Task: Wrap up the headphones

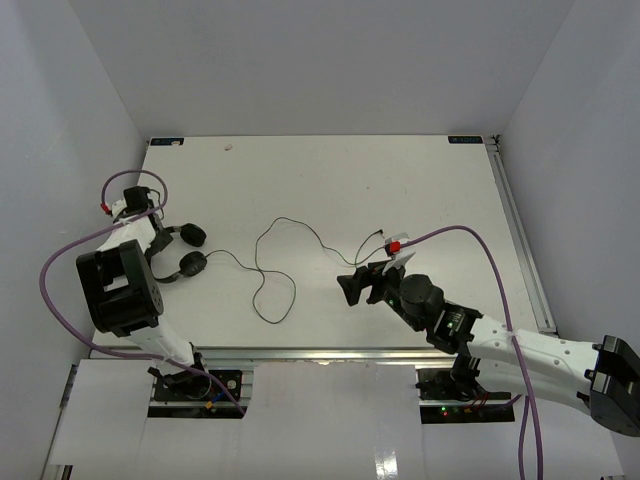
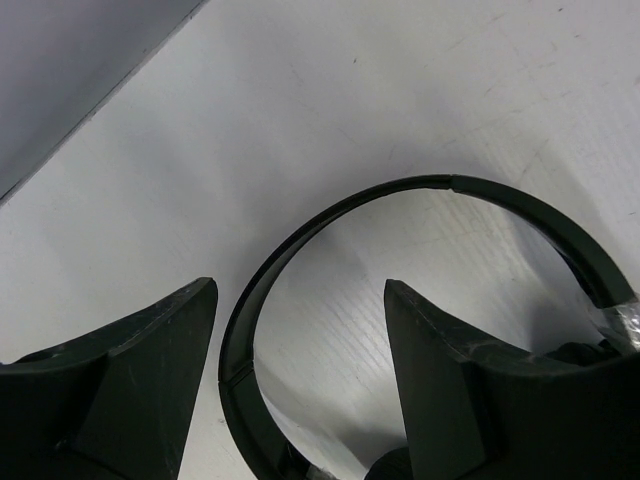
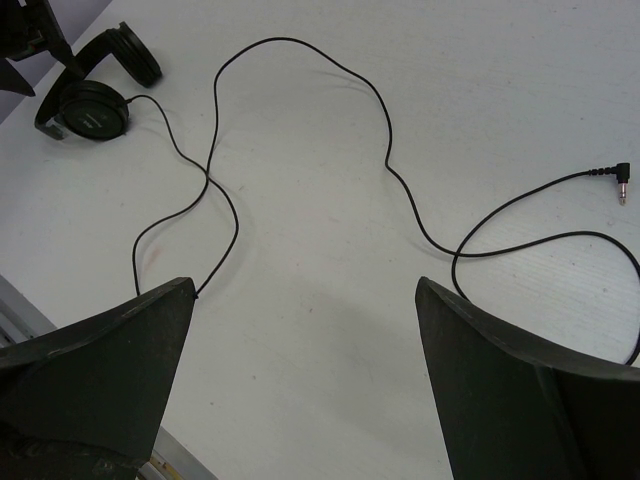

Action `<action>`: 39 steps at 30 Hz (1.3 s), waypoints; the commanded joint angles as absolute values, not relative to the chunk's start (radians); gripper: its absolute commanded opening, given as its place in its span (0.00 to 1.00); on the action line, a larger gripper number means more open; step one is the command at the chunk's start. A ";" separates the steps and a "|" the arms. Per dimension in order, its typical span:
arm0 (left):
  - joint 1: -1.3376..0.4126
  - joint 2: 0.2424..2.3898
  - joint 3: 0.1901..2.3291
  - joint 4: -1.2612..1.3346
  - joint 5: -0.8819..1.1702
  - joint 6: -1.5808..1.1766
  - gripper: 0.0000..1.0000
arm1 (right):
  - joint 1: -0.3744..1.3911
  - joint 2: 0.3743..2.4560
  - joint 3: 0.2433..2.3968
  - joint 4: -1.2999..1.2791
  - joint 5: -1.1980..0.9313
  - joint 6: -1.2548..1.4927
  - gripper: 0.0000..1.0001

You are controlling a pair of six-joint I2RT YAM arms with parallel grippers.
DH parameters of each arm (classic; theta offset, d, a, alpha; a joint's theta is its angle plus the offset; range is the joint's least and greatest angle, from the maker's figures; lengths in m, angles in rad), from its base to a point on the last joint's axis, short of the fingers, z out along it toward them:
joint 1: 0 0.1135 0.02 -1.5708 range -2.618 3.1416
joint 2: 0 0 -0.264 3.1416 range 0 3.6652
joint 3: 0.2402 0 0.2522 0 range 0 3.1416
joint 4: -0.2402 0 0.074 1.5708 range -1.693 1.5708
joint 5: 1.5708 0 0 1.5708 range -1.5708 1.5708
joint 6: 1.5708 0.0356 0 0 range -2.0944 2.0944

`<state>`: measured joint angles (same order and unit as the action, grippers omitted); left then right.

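Left wrist view: left claw [image 2: 300,290] gapes around the headphones [image 2: 238,335], headband thin, smooth, curved.

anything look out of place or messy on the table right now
Only the cable: it sprawls in loose loops across the table instead of being wound, its plug lying free. The headphones sit near the left edge; no damage is visible.

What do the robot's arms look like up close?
The left arm and right arm are white tubes with chunky black joints. A thick purple cable loops along each, with a small red tag near the wrist. The left end effector and right end effector each have two flat, black, wedge-shaped fingers.
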<state>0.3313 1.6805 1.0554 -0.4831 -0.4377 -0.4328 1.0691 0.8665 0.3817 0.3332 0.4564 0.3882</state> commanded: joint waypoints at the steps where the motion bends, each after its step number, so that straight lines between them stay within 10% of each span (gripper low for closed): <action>1: 0.369 1.704 1.062 -0.485 -0.435 -0.442 0.78 | 1.072 0.841 0.380 0.380 0.466 0.377 0.98; 14: 0.364 1.762 1.065 -0.463 -0.296 -0.401 0.66 | 1.074 0.825 0.379 0.376 0.473 0.377 0.98; 27: 0.162 1.830 1.113 -0.551 -0.268 -0.514 0.01 | 1.072 0.782 0.376 0.362 0.486 0.380 0.98; 39: -0.276 1.857 1.179 -0.577 -0.339 -0.718 0.00 | 1.074 0.779 0.380 0.350 0.500 0.382 0.99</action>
<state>-0.1702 1.8285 1.1553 -0.5006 -0.3386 -0.6496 1.0691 0.7879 0.3771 0.3321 0.4721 0.3851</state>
